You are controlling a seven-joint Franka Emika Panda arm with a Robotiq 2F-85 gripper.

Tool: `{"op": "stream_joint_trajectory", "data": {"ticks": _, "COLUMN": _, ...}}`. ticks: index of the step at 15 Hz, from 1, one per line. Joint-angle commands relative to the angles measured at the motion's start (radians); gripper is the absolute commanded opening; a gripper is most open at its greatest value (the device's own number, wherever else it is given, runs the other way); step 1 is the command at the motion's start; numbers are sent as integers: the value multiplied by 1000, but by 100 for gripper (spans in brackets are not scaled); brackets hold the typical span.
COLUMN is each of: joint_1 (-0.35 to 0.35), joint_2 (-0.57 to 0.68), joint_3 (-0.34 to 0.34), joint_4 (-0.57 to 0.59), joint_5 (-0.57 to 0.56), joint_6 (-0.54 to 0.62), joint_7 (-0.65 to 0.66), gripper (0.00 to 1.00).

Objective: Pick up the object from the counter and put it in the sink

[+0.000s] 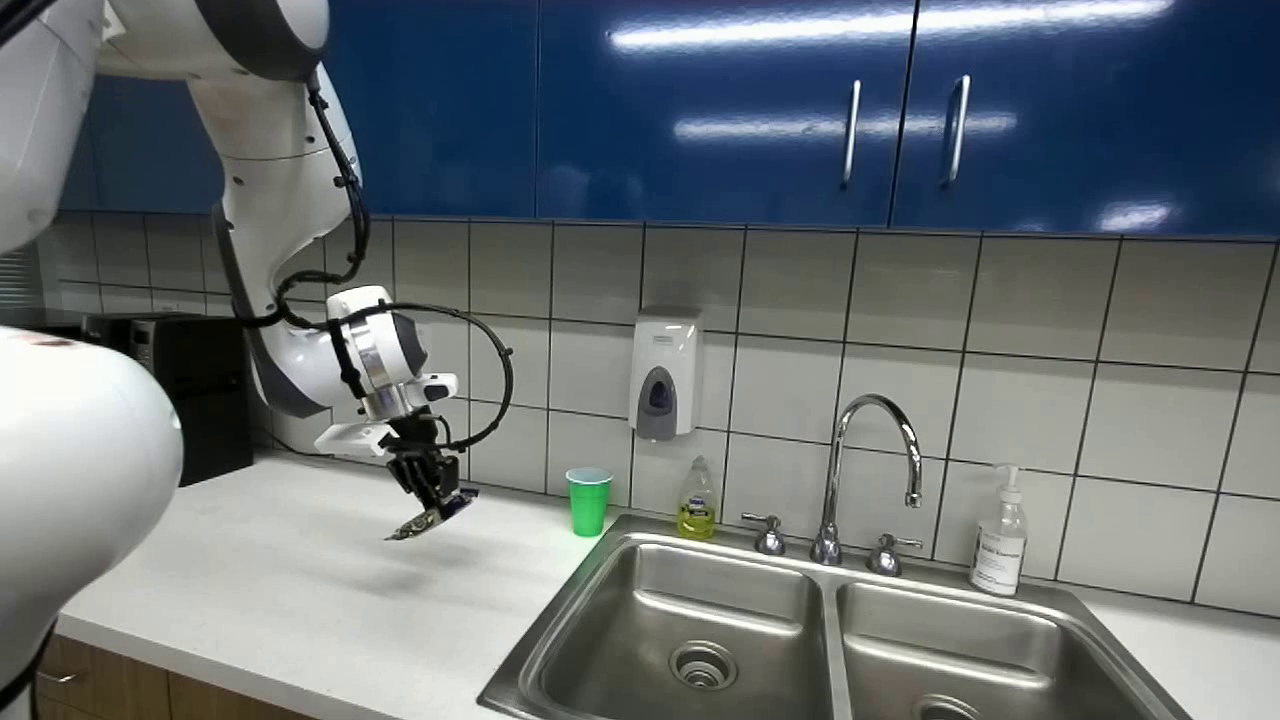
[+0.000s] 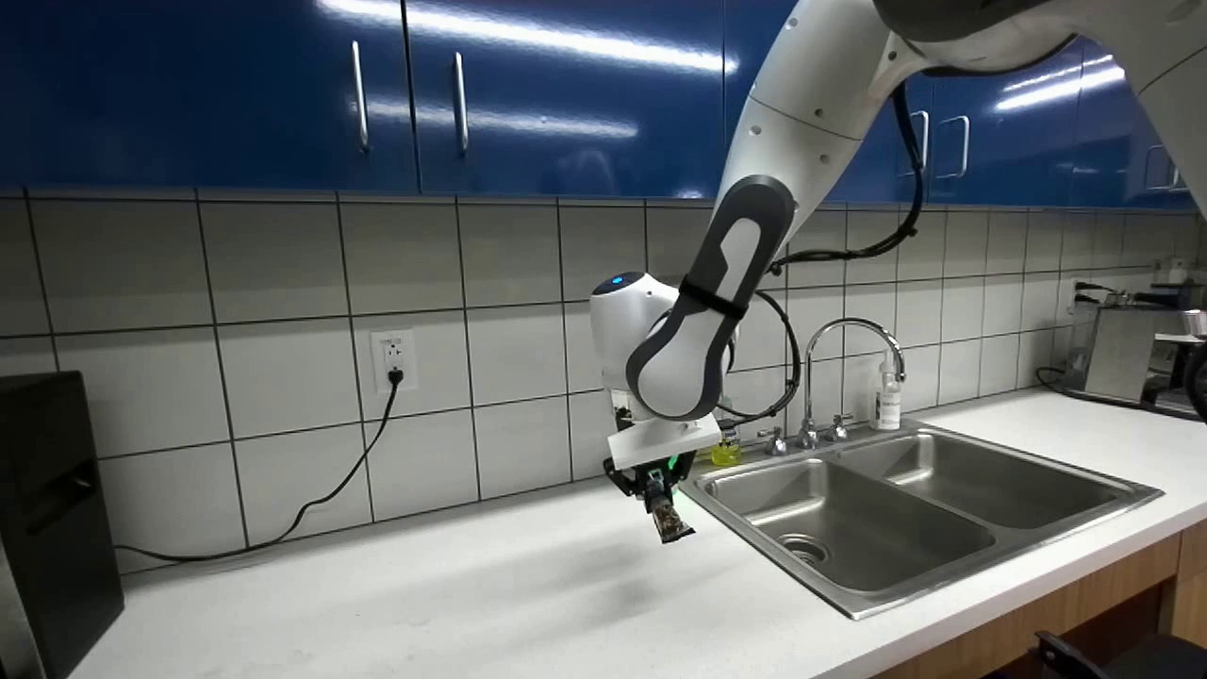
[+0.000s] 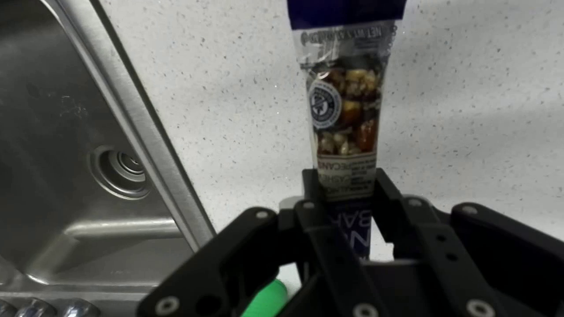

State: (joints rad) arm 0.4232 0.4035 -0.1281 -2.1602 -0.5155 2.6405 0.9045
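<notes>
1. The jaws are clasping a wrapped nut bar (image 3: 346, 119) across its width, standing only as far apart as the bar is letting them.
2. The bar is hanging tilted above the white worktop (image 2: 424, 604), clear of the surface and beside the stainless-steel sink (image 1: 562, 612) rather than over it.
3. The job is probably calling for the carry, which should be running sideways toward the basin (image 1: 720, 580) nearer the bar, high enough for the drooping end to be clearing the rim (image 3: 134, 114).
4. A green cup (image 1: 589, 500) is standing just beside the sink's rear corner, so the path should be passing in front of it.
5. The wrapper (image 3: 348, 44) is looking slick; the squeeze should be holding steady, since any sudden wrist turn would be risking a slip.
6. Release should be waiting until the whole bar is hovering low over the basin floor, off to one side of the drain (image 1: 703, 666).
</notes>
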Motion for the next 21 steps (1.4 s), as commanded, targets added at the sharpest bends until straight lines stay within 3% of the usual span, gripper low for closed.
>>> {"op": "stream_joint_trajectory", "data": {"ticks": 1, "joint_1": -52, "joint_2": -113, "joint_3": 31, "joint_4": -130, "joint_5": -23, "joint_6": 77, "joint_7": -125, "gripper": 8}}
{"op": "stream_joint_trajectory", "data": {"ticks": 9, "joint_1": -124, "joint_2": -201, "joint_3": 39, "joint_4": -262, "joint_5": 16, "joint_6": 160, "joint_7": -451, "gripper": 8}}
{"op": "stream_joint_trajectory", "data": {"ticks": 21, "joint_1": -190, "joint_2": -298, "joint_3": -46, "joint_4": -387, "joint_5": 10, "joint_6": 196, "joint_7": -521, "gripper": 8}}
